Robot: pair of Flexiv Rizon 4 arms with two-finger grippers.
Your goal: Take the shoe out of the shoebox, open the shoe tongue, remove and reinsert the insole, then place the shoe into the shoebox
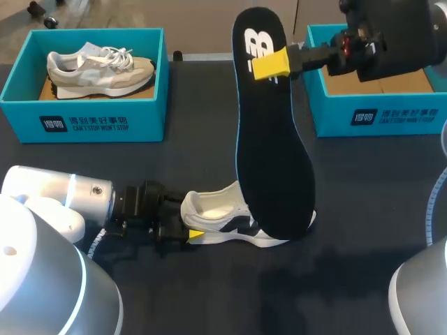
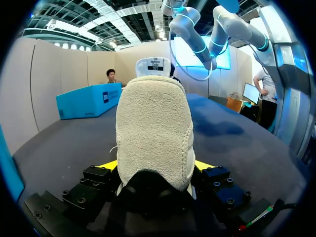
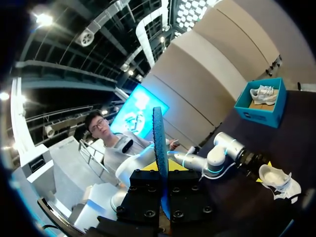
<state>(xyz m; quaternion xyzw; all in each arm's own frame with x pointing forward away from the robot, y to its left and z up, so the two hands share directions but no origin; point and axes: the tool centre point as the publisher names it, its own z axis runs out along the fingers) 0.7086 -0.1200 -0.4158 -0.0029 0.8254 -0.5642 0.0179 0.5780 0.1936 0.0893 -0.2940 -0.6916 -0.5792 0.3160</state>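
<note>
Right claw [image 1: 271, 65] pinches the insole [image 1: 272, 160] near its upper end, centre frame. Left claw [image 1: 192, 230] clamps the shoe [image 1: 223, 216] by its heel, lower left, on the desk [image 1: 349, 244]. Risk: this single-end grip may let the insole twist or buckle against the collar.

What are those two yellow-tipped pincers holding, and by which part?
The left pincer clamps the shoe at its heel; the right pincer pinches the black insole near its narrow upper end.
</note>
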